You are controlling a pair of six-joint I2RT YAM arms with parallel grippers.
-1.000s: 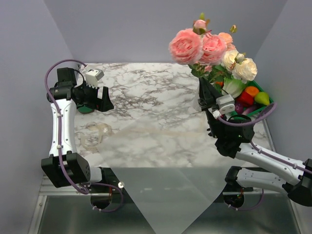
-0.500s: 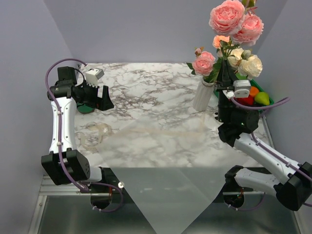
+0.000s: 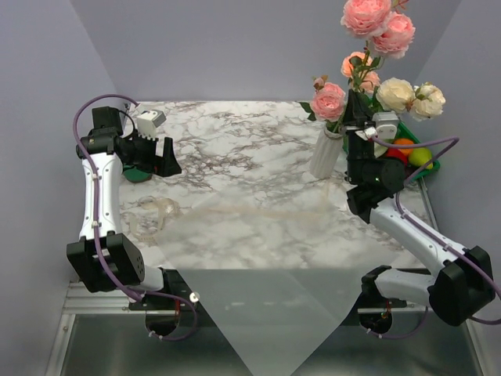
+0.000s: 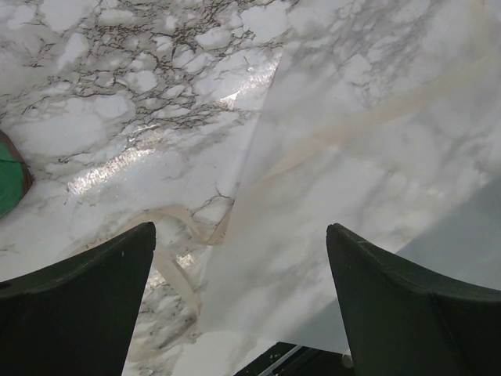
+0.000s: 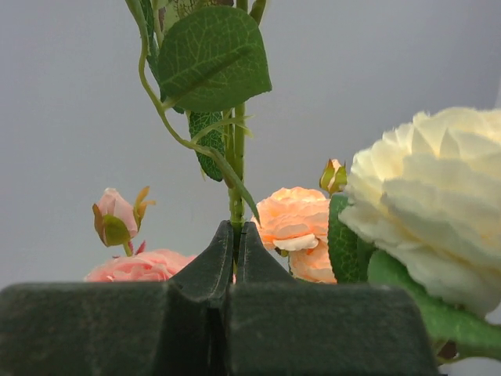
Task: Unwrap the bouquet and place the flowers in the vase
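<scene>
The right gripper is shut tight on the flowers, upper right of the top view. In the right wrist view its two dark fingertips meet on a thin green stem that rises straight up to a broad leaf. Round that stem are a peach rose, a big cream rose at the right edge and a small pink bud to the left.

From above, the bunch fans up and out from the gripper. Two large pink roses are at the top and two cream roses lean right. A smaller pink rose sits directly over the vase; whether its stem reaches inside cannot be told. The vase stands upright on the marble surface, just left of the right gripper. Behind the arm, at the right edge, is a green tray of plastic vegetables.

The left gripper hangs at the left of the surface with its jaws spread wide and nothing between them; in its wrist view only the surface, ribbon and sheet show in the gap. Below it lie a loose cream ribbon and the edge of a thin see-through sheet. The sheet is flat and points toward the bottom centre of the top view. A green round object sits beside the left gripper.
</scene>
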